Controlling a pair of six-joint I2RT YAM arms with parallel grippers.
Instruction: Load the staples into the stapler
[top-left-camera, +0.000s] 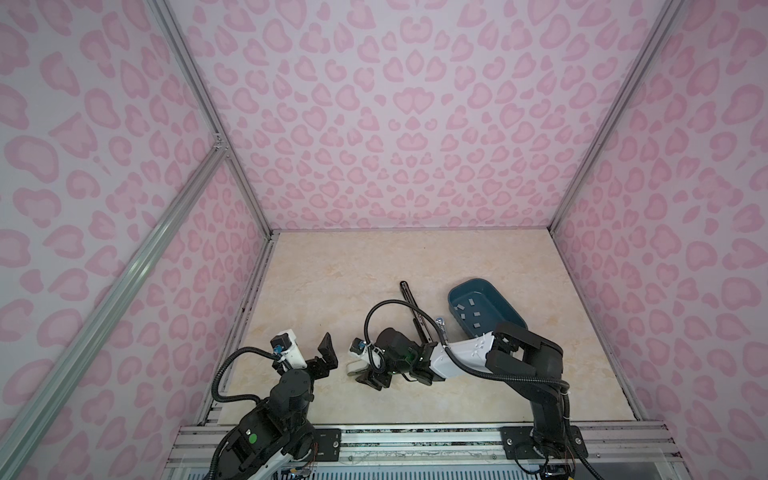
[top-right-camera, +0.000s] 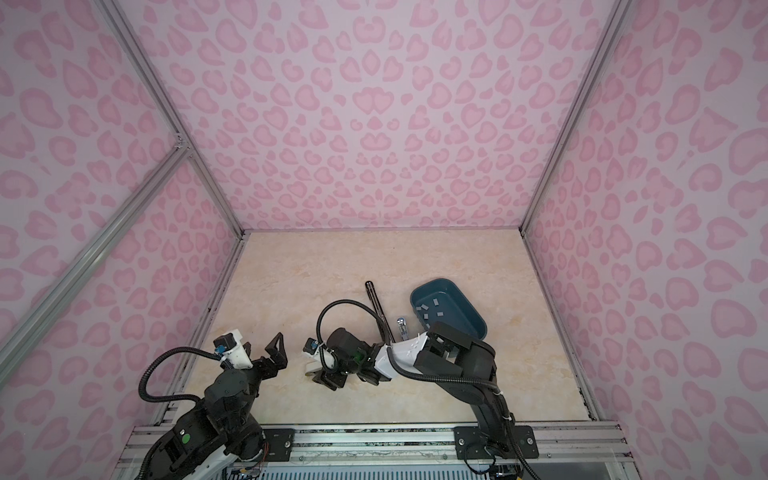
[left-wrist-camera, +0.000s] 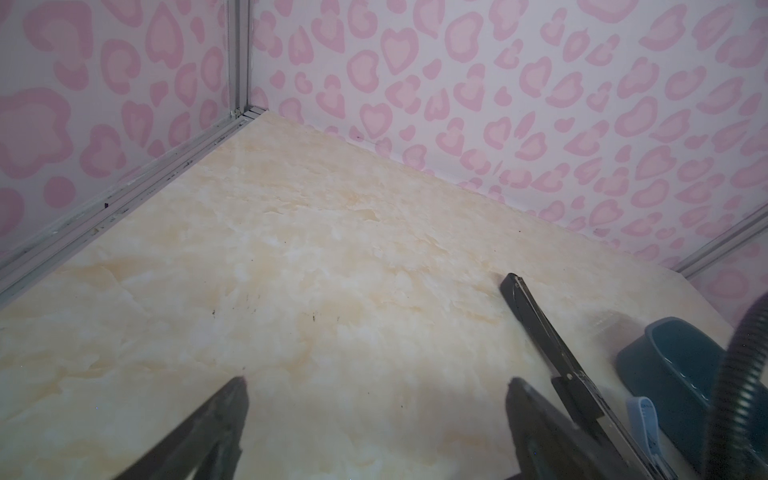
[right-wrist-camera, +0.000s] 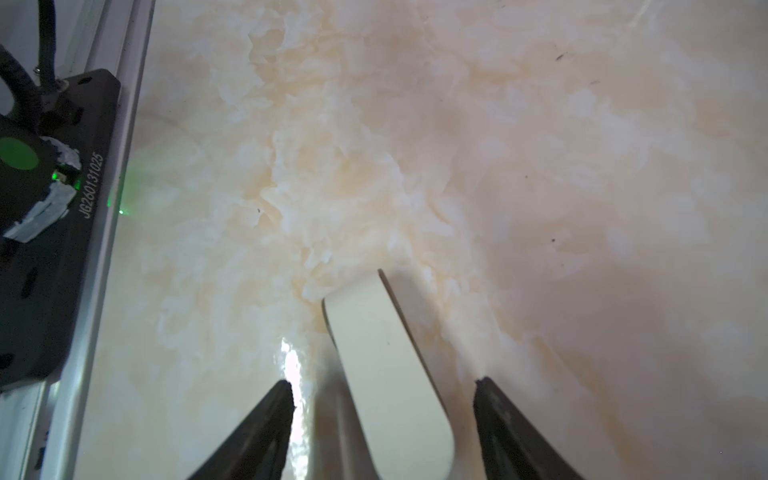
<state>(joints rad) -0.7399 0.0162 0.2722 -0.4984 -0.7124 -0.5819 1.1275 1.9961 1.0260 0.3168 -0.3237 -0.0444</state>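
Staples (top-left-camera: 477, 313) lie loose inside the teal tray (top-left-camera: 510, 306). Just left of the tray, the black stapler (top-left-camera: 409, 301) lies flat on the table (top-left-camera: 374, 266), with bare surface running beyond it to the far edge. The right gripper (right-wrist-camera: 383, 381), well left of the tray, straddles the cream stapler (right-wrist-camera: 374, 332) with its jaws parted (a gap shows on either side). The left gripper (left-wrist-camera: 377, 380), further left, is spread wide and holds nothing.

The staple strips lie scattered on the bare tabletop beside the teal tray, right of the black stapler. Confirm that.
Not quite: the staple strips lie scattered inside the teal tray, not beside it, as both top views show. They are indeed right of the black stapler.
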